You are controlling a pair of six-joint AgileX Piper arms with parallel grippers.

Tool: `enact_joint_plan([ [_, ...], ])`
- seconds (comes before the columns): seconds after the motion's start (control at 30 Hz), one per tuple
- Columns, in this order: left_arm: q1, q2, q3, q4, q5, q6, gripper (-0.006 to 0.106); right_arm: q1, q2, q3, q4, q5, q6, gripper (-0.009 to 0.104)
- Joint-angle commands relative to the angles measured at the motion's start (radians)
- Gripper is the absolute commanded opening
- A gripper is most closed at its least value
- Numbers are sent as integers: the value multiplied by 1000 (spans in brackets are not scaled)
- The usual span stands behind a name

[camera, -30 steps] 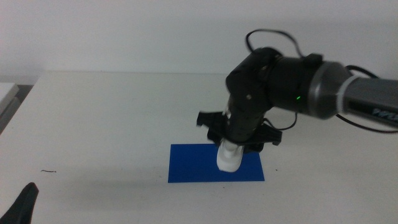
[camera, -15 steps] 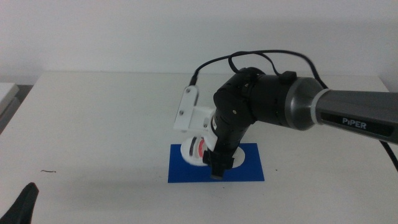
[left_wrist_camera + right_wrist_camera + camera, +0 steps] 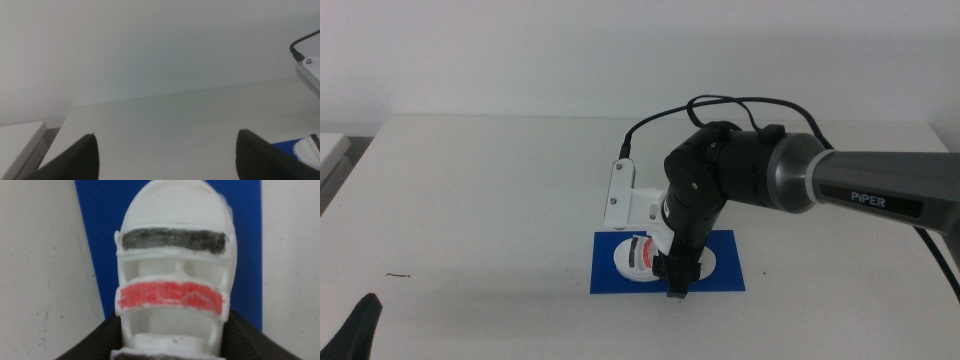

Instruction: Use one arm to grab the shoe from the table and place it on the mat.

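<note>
Middle view, item by item

Bench (image 3: 470,190): plain white top, carrying everything listed below.

Mat (image 3: 730,275): flat dark blue rectangle, lying toward the near edge of the bench, a little right of centre.

Shoe (image 3: 638,255): white, with a black strap and a red strap across the top. It lies on the mat, roughly centred, sole down as far as can be judged. In the right wrist view the shoe (image 3: 175,275) has blue showing on both sides and past its toe, so it sits inside the mat's outline.

Right arm (image 3: 770,180): reaches in from the right edge of the bench and bends down over the mat. Right hand (image 3: 676,280): low over the mat, at the shoe's middle. In the right wrist view its two dark jaws flank the shoe's middle on either side, closed against it or very nearly; the hand reads as clamped on the shoe, though actual contact cannot be made out.

Key relation: the shoe's long axis runs straight away from the right hand, toe pointing off from the wrist, middle between the jaws. A release followed by a straight lift would, by judgement, clear the shoe without dragging it.

Left hand (image 3: 355,330): waiting at the near left corner of the bench, well apart from the mat, jaws apart in its own wrist view and holding nothing
</note>
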Motion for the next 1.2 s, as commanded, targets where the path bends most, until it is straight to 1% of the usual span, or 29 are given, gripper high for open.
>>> enact_joint_plan([
  [0.0,-7,5,0,-4,-12,-1,94,-10,5,-1,0,-14,-10,3],
  [0.07,-7,5,0,-4,-12,-1,94,-10,12,-1,2,-14,-10,13],
  [0.13,-7,5,0,-4,-12,-1,94,-12,14,-1,6,-14,-10,28],
  [0.2,-7,5,0,-4,-12,-1,94,-14,15,-1,12,-14,-10,47],
  [0.27,-7,5,0,-4,-12,-1,94,-19,12,-1,12,-21,-10,63],
  [0.3,-7,5,0,-4,-12,-1,94,-21,1,-1,24,-25,-6,70],
  [0.37,-7,5,0,-4,-12,-1,94,-42,-51,12,51,-39,34,79],
  [0.43,-7,5,0,-4,-12,-1,94,-72,-140,61,44,-76,140,81],
  [0.5,-7,5,0,-4,-12,-1,94,-115,-285,170,-3,-139,291,81],
  [0.57,-7,5,0,-4,-12,-1,94,-168,-450,327,-29,-219,420,81],
  [0.6,-7,5,0,-4,-12,-1,94,-205,-554,420,-24,-272,478,81],
  [0.7,-7,5,0,-4,-12,-1,94,-353,-881,684,42,-429,569,81],
  [0.77,-7,5,0,-4,-12,-1,94,-464,-1068,832,80,-495,585,80],
  [0.83,-7,5,0,-4,-12,-1,94,-574,-1240,952,112,-520,585,79],
  [0.93,-7,5,0,-4,-12,-1,94,-715,-1493,1106,123,-518,567,79],
  [1.03,-7,5,0,-4,-12,-1,94,-777,-1697,1212,127,-513,567,79],
  [1.13,-7,5,0,-4,-12,-1,94,-785,-1853,1288,131,-512,567,79],
  [1.17,-7,5,0,-4,-12,-1,94,-785,-1897,1311,142,-512,567,79],
])
